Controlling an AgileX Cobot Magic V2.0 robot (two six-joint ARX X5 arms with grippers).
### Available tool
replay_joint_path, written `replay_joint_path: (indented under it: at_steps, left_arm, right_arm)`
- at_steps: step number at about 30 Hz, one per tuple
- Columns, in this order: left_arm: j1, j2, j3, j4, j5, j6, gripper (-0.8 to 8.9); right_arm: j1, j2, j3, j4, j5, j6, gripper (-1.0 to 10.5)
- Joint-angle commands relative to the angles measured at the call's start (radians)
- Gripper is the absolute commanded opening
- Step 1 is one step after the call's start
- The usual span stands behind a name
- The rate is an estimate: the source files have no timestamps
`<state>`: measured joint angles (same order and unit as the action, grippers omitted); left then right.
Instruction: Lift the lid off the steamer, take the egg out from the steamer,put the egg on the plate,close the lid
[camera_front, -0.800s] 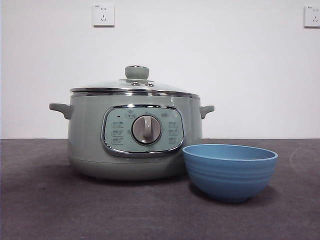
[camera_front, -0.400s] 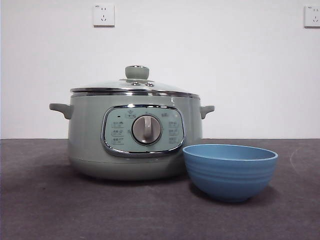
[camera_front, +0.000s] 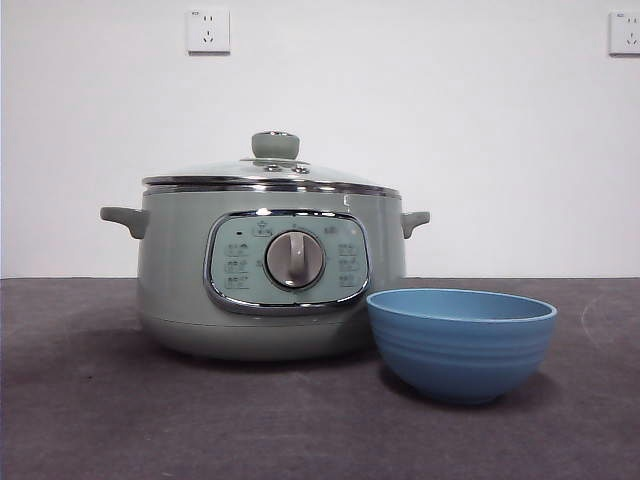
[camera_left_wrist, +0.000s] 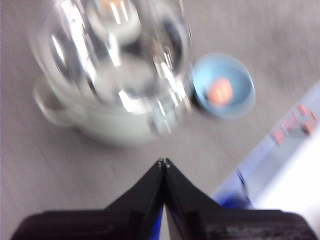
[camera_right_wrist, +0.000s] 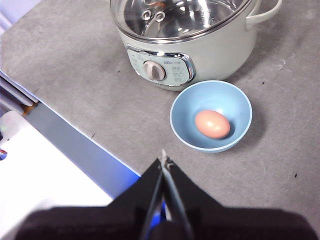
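The pale sage-green steamer (camera_front: 270, 280) stands on the grey table with its glass lid (camera_front: 270, 172) seated on it, green knob (camera_front: 275, 145) on top. The blue bowl-shaped plate (camera_front: 461, 343) stands in front of it to the right. In the right wrist view the brown egg (camera_right_wrist: 212, 124) lies inside the plate (camera_right_wrist: 182, 117), next to the steamer (camera_right_wrist: 200, 47). My right gripper (camera_right_wrist: 164, 161) is shut and empty, high above the table near its edge. My left gripper (camera_left_wrist: 163, 162) is shut and empty, high near the table's edge; that view is blurred.
Two wall sockets (camera_front: 207, 29) sit high on the white wall behind. The table's edge with a blue-and-white surface (camera_right_wrist: 60, 165) beyond it shows in the right wrist view.
The front view is unchanged apart from a slight shift of the picture. No arm shows in it.
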<state>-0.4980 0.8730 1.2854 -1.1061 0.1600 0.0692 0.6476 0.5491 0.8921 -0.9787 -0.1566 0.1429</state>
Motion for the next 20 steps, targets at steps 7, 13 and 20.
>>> replay_joint_path:
  at_steps: [7, 13, 20]
  left_arm:
    - [0.278, -0.256, -0.318, 0.813, 0.209, 0.185, -0.04]
    - [0.406, -0.458, -0.65, 1.035, 0.122, 0.184, -0.03]
    - [0.486, -0.659, -0.943, 1.038, 0.075, 0.153, -0.04]
  right_arm:
    - [0.001, 0.0, 0.002, 0.004, 0.006, 0.006, 0.0]
    - [0.001, 0.0, 0.002, 0.004, 0.006, 0.006, 0.0]
    - [0.002, 0.0, 0.002, 0.004, 0.006, 0.006, 0.0]
